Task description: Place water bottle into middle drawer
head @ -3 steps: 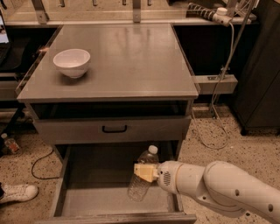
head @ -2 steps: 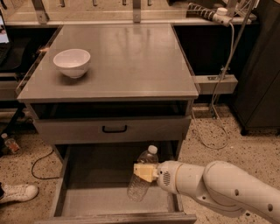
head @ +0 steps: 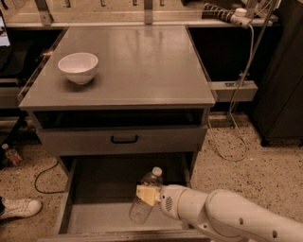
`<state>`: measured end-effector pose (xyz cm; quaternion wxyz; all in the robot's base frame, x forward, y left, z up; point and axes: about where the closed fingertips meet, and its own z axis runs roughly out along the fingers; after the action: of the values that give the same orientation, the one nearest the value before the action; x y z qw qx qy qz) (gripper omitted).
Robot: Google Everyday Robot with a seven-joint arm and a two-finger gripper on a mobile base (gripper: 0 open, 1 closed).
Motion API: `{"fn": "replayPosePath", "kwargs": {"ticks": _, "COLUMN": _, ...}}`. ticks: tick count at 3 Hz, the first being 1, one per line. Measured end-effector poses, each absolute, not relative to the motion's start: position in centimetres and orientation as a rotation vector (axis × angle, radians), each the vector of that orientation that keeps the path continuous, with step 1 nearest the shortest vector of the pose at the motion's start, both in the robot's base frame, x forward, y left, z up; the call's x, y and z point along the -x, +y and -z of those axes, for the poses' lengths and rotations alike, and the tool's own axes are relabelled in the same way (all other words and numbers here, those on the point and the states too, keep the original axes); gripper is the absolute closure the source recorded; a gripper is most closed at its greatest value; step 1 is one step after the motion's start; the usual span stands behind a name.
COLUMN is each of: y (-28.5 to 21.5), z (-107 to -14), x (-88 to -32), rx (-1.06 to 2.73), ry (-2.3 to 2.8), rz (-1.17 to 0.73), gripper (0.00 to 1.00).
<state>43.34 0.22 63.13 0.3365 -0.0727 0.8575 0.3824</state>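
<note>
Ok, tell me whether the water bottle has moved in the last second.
Yes, slightly: against the black drawer handle, the water bottle, held in the gripper over the middle drawer, has shifted left and lower in the camera view.

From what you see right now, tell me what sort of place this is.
Probably a lab or workshop: a grey metal cabinet, a power strip with loose cables behind it, and a speckled hard floor. The gripper is shut on the water bottle at the open middle drawer.

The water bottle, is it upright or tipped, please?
Tipped: the water bottle leans, cap right of base, held by the gripper over the middle drawer.
</note>
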Motion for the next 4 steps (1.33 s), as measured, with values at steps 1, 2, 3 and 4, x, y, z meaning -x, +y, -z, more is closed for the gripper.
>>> {"fn": "replayPosePath", "kwargs": {"ticks": 1, "y": 1.0, "z": -61.4, "x": -44.9, "rx": 0.141, "ry": 2.193, "rz": -0.945, "gripper": 1.0}}
{"fn": "replayPosePath", "kwargs": {"ticks": 2, "y": 2.8, "z": -58.8, "x": -48.1, "rx": 0.127, "ry": 2.151, "rz": -0.915, "gripper": 1.0}}
{"fn": "replayPosePath", "kwargs": {"ticks": 3, "y": 3.0, "z": -58.7, "x": -48.1, "rx": 0.127, "ry": 2.153, "rz": -0.918, "gripper": 1.0}}
{"fn": "replayPosePath", "kwargs": {"ticks": 4, "y": 4.2, "z": -56.9, "x": -47.8, "rx": 0.118, "ry": 2.176, "rz": -0.912, "gripper": 1.0}}
